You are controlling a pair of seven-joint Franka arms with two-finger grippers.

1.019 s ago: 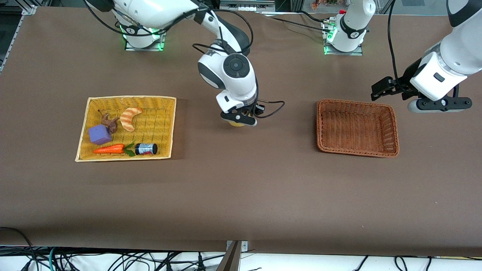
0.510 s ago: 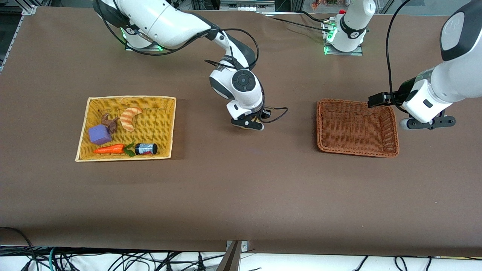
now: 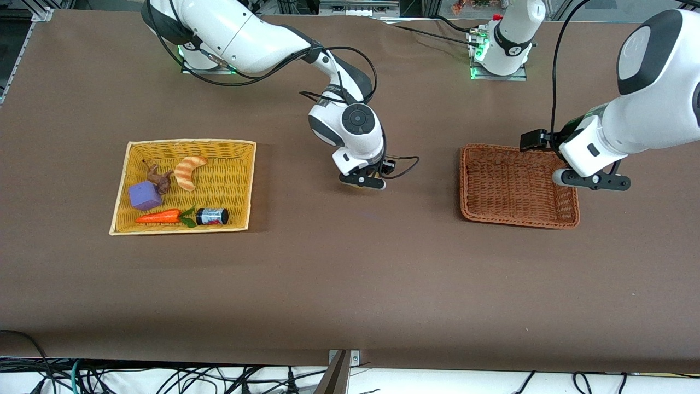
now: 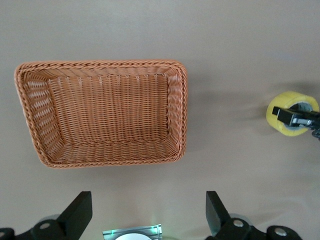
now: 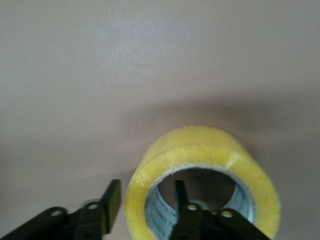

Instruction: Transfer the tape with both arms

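The tape (image 3: 355, 184), a yellowish roll, is being let go by my right gripper (image 3: 362, 181) low over the middle of the table, between the two baskets. In the right wrist view the right gripper (image 5: 146, 187) is letting go of the tape (image 5: 200, 142), one finger inside the ring and one outside its wall. I cannot tell whether the roll touches the table. The left wrist view shows the tape (image 4: 280, 112) beside the brown basket (image 4: 182, 115). My left gripper (image 3: 590, 180) is up in the air over the brown basket's (image 3: 518, 221) end toward the left arm, open and empty (image 4: 148, 200).
A yellow basket (image 3: 186, 143) toward the right arm's end holds a striped croissant toy (image 3: 188, 171), a purple block (image 3: 145, 196), a carrot (image 3: 158, 217), a small jar (image 3: 212, 216) and a brown figure. The brown basket has nothing in it.
My right gripper has carried the tape a little toward the left arm's end and lower. My left arm has come a little lower over the brown basket's end.
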